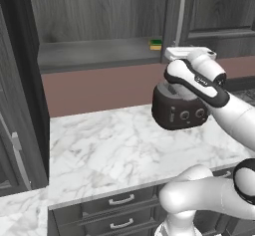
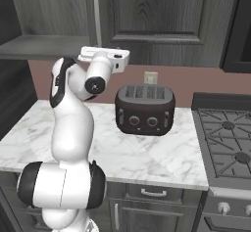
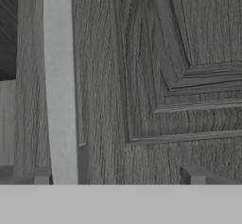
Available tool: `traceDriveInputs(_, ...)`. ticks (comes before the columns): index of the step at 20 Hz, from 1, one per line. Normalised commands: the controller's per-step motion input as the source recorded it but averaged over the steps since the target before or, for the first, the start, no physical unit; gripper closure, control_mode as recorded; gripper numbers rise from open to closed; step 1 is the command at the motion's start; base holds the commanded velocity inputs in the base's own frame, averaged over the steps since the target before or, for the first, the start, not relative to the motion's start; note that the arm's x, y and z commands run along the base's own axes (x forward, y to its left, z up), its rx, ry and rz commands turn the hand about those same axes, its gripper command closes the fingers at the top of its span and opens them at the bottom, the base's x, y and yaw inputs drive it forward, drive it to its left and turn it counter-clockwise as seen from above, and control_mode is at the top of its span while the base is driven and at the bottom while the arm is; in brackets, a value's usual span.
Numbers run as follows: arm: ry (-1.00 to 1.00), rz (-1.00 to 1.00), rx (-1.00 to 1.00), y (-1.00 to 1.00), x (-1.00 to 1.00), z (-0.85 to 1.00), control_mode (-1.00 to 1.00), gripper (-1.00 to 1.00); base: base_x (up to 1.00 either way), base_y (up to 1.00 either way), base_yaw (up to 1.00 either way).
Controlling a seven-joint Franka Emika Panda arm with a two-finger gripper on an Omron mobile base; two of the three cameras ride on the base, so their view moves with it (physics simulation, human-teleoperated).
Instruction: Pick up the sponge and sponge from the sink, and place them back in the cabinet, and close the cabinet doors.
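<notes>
Dark grey wood grain covers the wall cabinet above the toaster in the left base view; its left side stands open, and a green-topped sponge with a yellow base lies on the grey inner shelf, up and left of the toaster, just beside the right door and its silver bar handle. The toaster sits on the marble counter. In the right base view the claw is raised up and left of the toaster, close to the closed right door near its handle. In the hand view the fingertips stand wide apart, gripping nothing, close before the door panel, with the handle between them, nearer the left tip.
</notes>
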Motion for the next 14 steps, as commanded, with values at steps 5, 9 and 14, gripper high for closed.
traceDriveInputs(5, 0.0, 0.0, 0.0, 0.0, 0.11, 0.0, -1.0, -1.0, 0.0, 0.0, 0.0)
traceDriveInputs(9, 0.0, 0.0, 0.0, 0.0, 0.0, 0.0, -1.0, -1.0, 0.0, 0.0, 0.0)
traceDriveInputs(14, 0.0, 0.0, 0.0, 0.15, -0.17, 0.0, -1.0, -1.0, 0.0, 0.0, 0.0)
